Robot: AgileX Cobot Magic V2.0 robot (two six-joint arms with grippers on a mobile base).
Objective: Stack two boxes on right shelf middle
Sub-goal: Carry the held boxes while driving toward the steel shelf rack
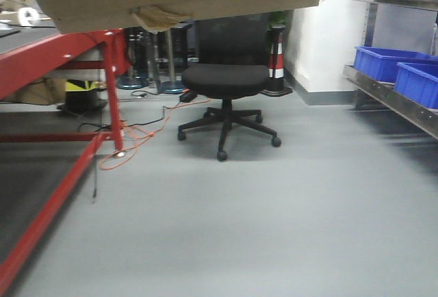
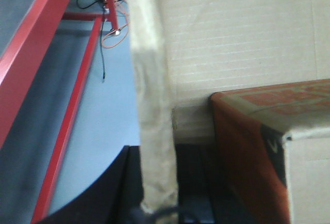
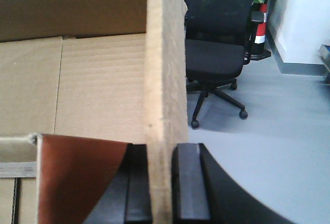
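Nearest, the right tool (image 3: 164, 182) is clenched on the upright side wall of the big box (image 3: 98, 79), with 1 black finger (image 3: 191, 182) on each face of the cardboard. The left tool (image 2: 157, 188) appears to grasp the opposite wall the same way, its dark fingers flanking the pale edge, though that view is blurred. Inside, on the big box's floor, lies the small box (image 2: 258, 146) with the reddish print. The 2 boxes are therefore 1 load held up between the arms.

In the front view the load fills the top edge at 12 o'clock, its long axis running from 9 to 3 o'clock. Below it at 9 o'clock stands the red counter (image 1: 61, 57). The shelf (image 1: 393, 102) lies at 3 o'clock, its steel lip running away toward 1 o'clock, with 2 blue bins (image 1: 383, 61) on that level. Farther off at 12 o'clock sits an office chair (image 1: 226, 78).

The shelf is on the right arm's side, so I judge the load must swing toward 3 o'clock with its right end leading. The bins may crowd the landing spot.
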